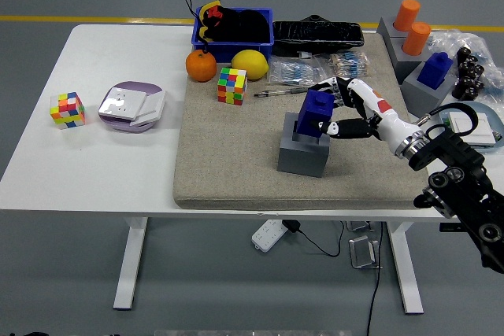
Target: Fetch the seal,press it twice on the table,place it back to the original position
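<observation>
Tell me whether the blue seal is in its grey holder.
Partly in: blue seal sits in the grey holder's opening, right hand gripping it.

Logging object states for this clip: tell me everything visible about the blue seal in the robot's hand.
The blue seal is a dark blue block with a smaller knob on top, matte and plastic-looking. It stands roughly upright with its lower end in the square opening of the gray holder on the beige mat; how deep it sits cannot be told. The right hand grips it from the right side, fingers curled around it. Nothing else touches it.
</observation>
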Motion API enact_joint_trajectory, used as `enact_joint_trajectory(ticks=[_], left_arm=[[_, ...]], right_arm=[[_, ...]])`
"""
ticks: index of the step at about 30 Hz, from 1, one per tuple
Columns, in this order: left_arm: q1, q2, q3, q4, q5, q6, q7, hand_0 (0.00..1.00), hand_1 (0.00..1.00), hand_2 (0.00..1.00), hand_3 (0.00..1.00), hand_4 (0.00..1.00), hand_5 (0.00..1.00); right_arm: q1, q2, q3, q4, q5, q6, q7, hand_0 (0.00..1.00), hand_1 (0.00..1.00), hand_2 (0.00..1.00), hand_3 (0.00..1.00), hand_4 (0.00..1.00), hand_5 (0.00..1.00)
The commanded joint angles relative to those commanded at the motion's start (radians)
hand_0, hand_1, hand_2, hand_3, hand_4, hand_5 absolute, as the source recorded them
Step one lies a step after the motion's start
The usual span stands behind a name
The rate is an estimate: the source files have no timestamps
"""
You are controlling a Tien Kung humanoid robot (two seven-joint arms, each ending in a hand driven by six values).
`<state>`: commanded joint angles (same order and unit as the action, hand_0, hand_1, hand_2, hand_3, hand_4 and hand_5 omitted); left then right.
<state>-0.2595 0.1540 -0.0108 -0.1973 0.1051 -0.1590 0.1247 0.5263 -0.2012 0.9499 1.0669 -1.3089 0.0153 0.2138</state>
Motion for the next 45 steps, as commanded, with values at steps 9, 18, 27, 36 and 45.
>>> enact_joint_trajectory(ticks=[9,18,27,36,45], left_arm=[[0.0,0.001,0.007,0.001,-0.005,0.001,-0.001,0.819,0.817,0.791,0.836,0.817,0.433],[0.0,0.001,0.003,0.0,-0.002,0.0,-0.001,0.82,0.817,0.791,0.836,0.817,0.433],[-0.001,0.001,0.003,0.0,-0.001,0.0,-0.001,0.82,0.817,0.791,0.836,0.817,0.433],[-0.003,0.003,0.011,0.0,-0.005,0.001,-0.001,0.82,0.817,0.792,0.836,0.817,0.433],[-0.002,0.005,0.011,-0.001,-0.002,0.0,-0.001,0.82,0.817,0.792,0.836,0.817,0.433]], right_arm=[[0.012,0.008,-0.024,-0.018,0.003,0.0,0.002,0.558,0.42,0.367,0.384,0.714,0.002],[0.018,0.009,-0.036,-0.039,0.006,0.0,0.005,0.558,0.42,0.367,0.385,0.72,0.002],[0.019,0.01,-0.042,-0.043,0.005,0.0,0.006,0.559,0.421,0.368,0.386,0.72,0.002],[0.023,0.014,-0.051,-0.053,0.008,-0.004,0.011,0.557,0.42,0.368,0.386,0.722,0.002],[0.029,0.017,-0.056,-0.062,0.003,-0.005,0.014,0.558,0.421,0.368,0.386,0.723,0.002]])
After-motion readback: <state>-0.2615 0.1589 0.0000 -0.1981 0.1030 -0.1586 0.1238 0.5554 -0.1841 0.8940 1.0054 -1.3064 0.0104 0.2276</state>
